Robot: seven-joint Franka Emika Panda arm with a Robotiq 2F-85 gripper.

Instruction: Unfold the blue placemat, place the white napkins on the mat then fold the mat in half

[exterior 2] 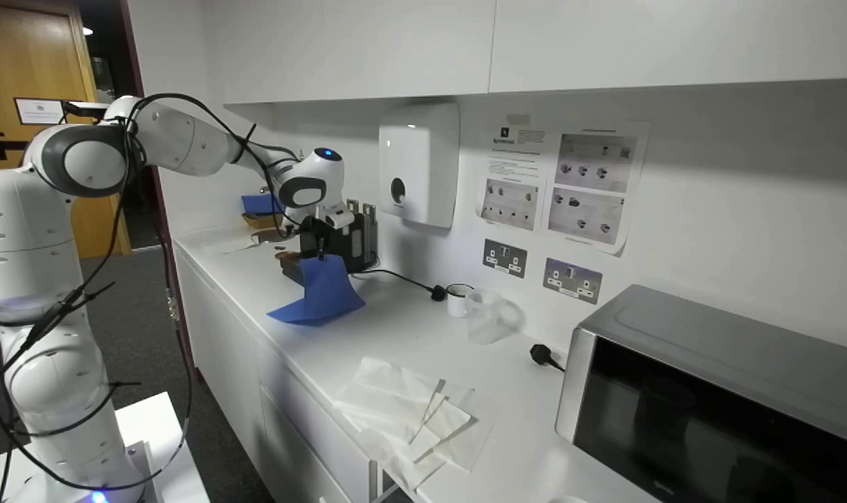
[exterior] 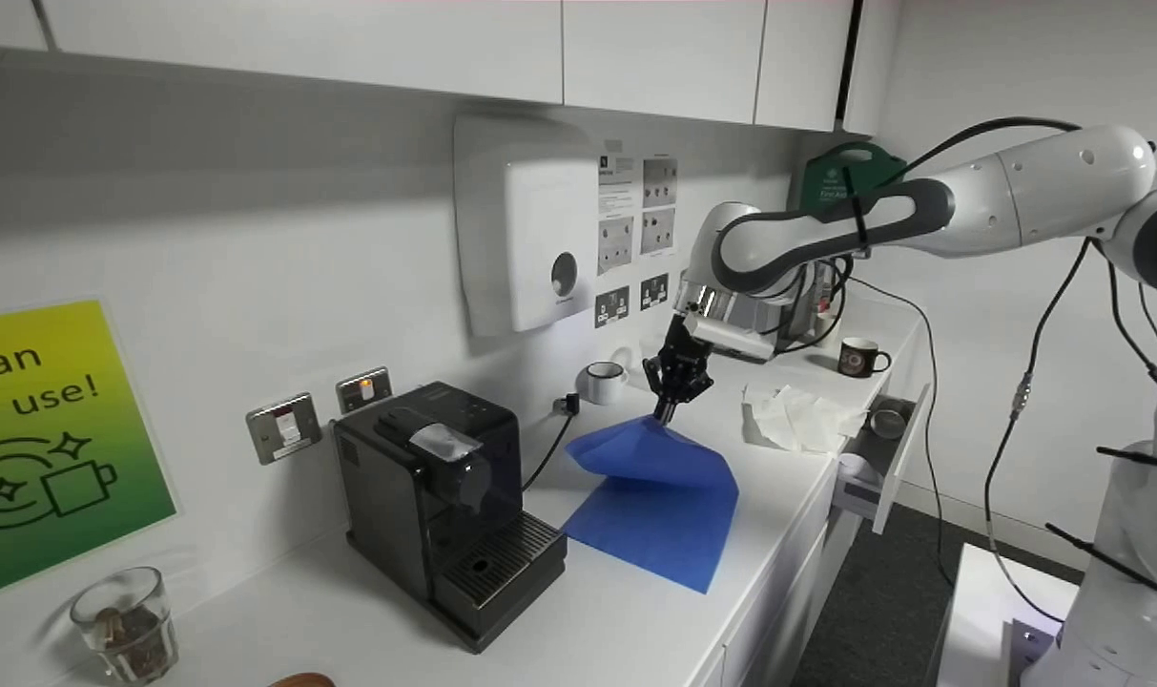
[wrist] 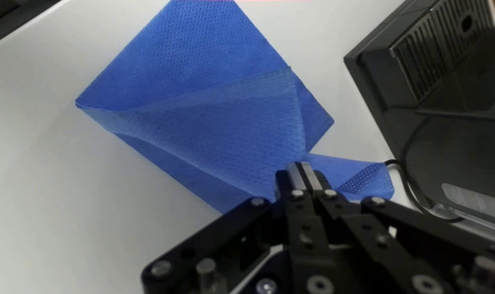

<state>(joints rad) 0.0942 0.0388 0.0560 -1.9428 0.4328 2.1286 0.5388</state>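
The blue placemat (exterior: 650,534) lies on the counter beside the coffee machine, with its upper layer lifted and draped. It also shows in an exterior view (exterior 2: 329,286) and in the wrist view (wrist: 198,53). My gripper (exterior: 664,414) is shut on the upper layer and holds it above the counter; the gripper also shows in an exterior view (exterior 2: 321,254) and in the wrist view (wrist: 303,166). The lower layer lies flat. The white napkins (exterior 2: 423,419) lie in a loose, crumpled pile near the counter's front edge, apart from the mat; they also show in an exterior view (exterior: 807,418).
The black coffee machine (exterior: 435,506) stands close beside the mat. A white mug (exterior: 604,382) and a clear cup (exterior 2: 484,318) stand by the wall. A dark mug (exterior: 862,357) and a microwave (exterior 2: 709,391) are farther along. A drawer (exterior: 888,468) is open below the napkins.
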